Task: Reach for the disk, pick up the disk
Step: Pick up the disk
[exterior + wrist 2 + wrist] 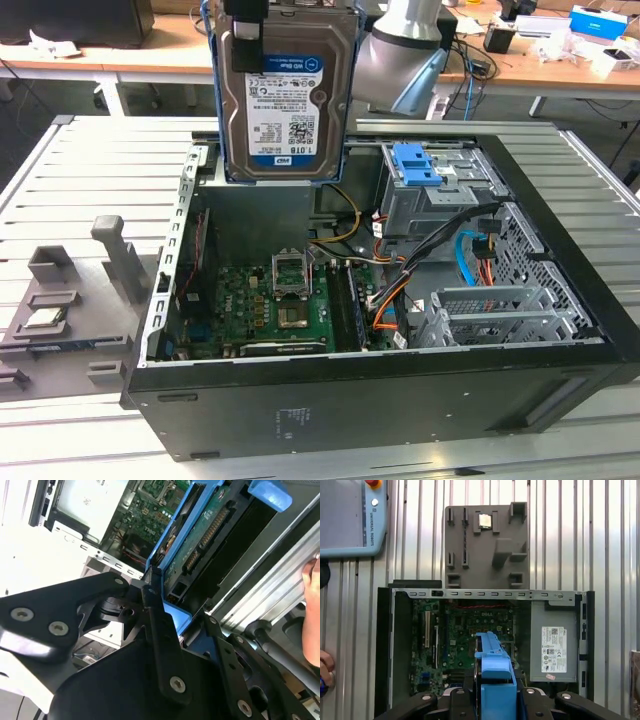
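Observation:
The disk hangs upright in the air above the open computer case, its white-and-blue label facing the exterior camera and its blue bracket framing it. My gripper grips it from the top edge and is shut on it. In the second wrist view the black fingers clamp the blue bracket, with the disk's green circuit side stretching away. In the first wrist view the disk's bracket edge stands between the black gripper links, above the motherboard.
Inside the case, a blue latch on a grey metal cage sits at the back right, with cables beside it. A grey fixture holding a small silver chip lies at the exterior view's left. A person's hand is close by. A teach pendant lies on the table.

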